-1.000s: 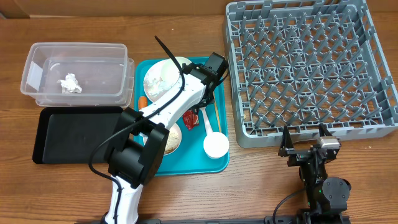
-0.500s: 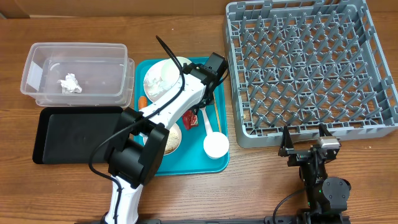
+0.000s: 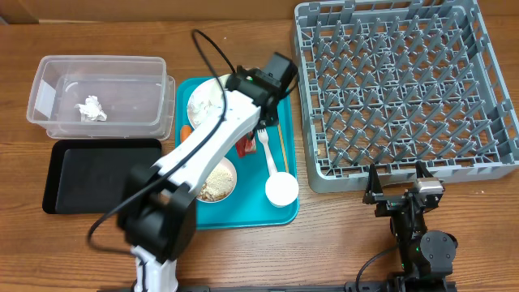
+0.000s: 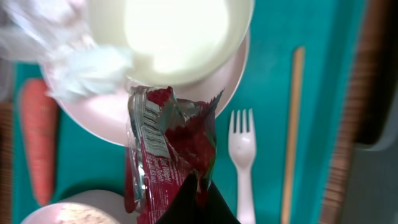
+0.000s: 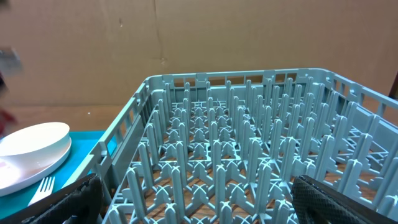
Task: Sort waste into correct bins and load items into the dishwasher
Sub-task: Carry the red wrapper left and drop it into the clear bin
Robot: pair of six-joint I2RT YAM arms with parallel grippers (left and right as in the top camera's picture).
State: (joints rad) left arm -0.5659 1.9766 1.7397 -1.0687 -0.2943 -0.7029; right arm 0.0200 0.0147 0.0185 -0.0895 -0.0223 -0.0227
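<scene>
My left gripper [image 4: 198, 186] is shut on the red printed snack wrapper [image 4: 171, 149], which hangs from its black fingertips just above the teal tray [image 3: 243, 212]. In the overhead view the wrapper [image 3: 245, 147] shows beside the left arm. Beneath it lie a white bowl [image 4: 174, 37] on a white plate [image 4: 106, 106], a carrot [image 4: 38, 143], a white fork [image 4: 242, 155] and a chopstick [image 4: 292, 124]. A bowl of rice scraps [image 3: 217, 180] and a small cup [image 3: 281, 189] sit near the tray's front. My right gripper [image 5: 199, 199] stands open and empty before the grey dishwasher rack [image 3: 405, 89].
The clear tub [image 3: 49, 81] at the far left holds a crumpled napkin [image 3: 92, 109]. In front of it lies the black tray [image 3: 89, 174]. The rack's front wall stands right ahead of the right gripper [image 3: 399, 188].
The left arm has risen, lifting the red wrapper off the teal tray. The right arm has not moved.
</scene>
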